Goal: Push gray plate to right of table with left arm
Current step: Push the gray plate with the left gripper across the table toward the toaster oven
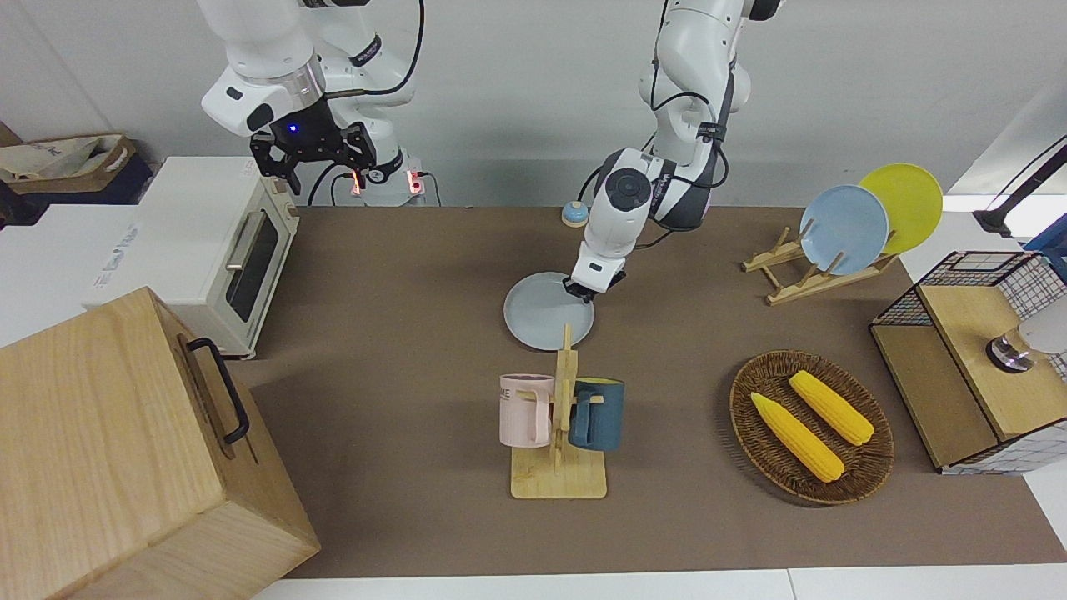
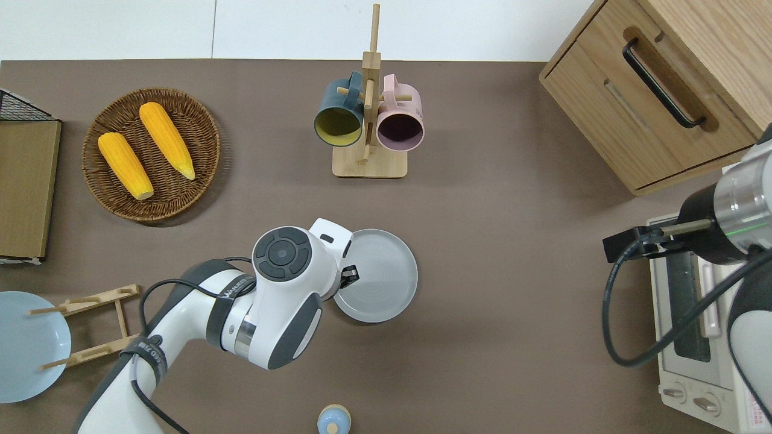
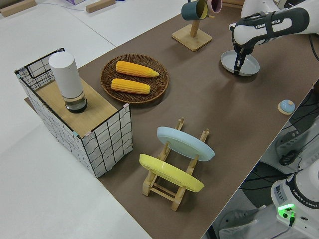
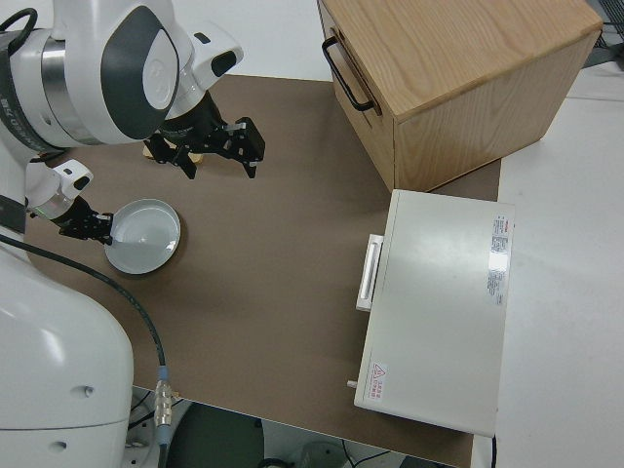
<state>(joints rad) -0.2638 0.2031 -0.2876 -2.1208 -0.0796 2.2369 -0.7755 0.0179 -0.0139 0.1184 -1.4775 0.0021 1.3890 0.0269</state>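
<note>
The gray plate (image 1: 548, 311) lies flat on the brown table (image 1: 400, 333) near its middle, nearer to the robots than the mug rack. It also shows in the overhead view (image 2: 380, 275), the left side view (image 3: 244, 62) and the right side view (image 4: 146, 236). My left gripper (image 1: 582, 290) is low at the plate's rim, on the side toward the left arm's end of the table, and touches it (image 2: 350, 276). My right arm is parked, its gripper (image 1: 313, 158) open and empty.
A wooden mug rack (image 1: 558, 417) holds a pink and a dark blue mug. A wicker basket (image 1: 810, 427) holds two corn cobs. A plate rack (image 1: 821, 275) holds a sky-blue and a yellow plate. A toaster oven (image 1: 217, 242), a wooden cabinet (image 1: 125, 450), a wire crate (image 1: 975, 350) and a small blue bell (image 1: 573, 214) stand around.
</note>
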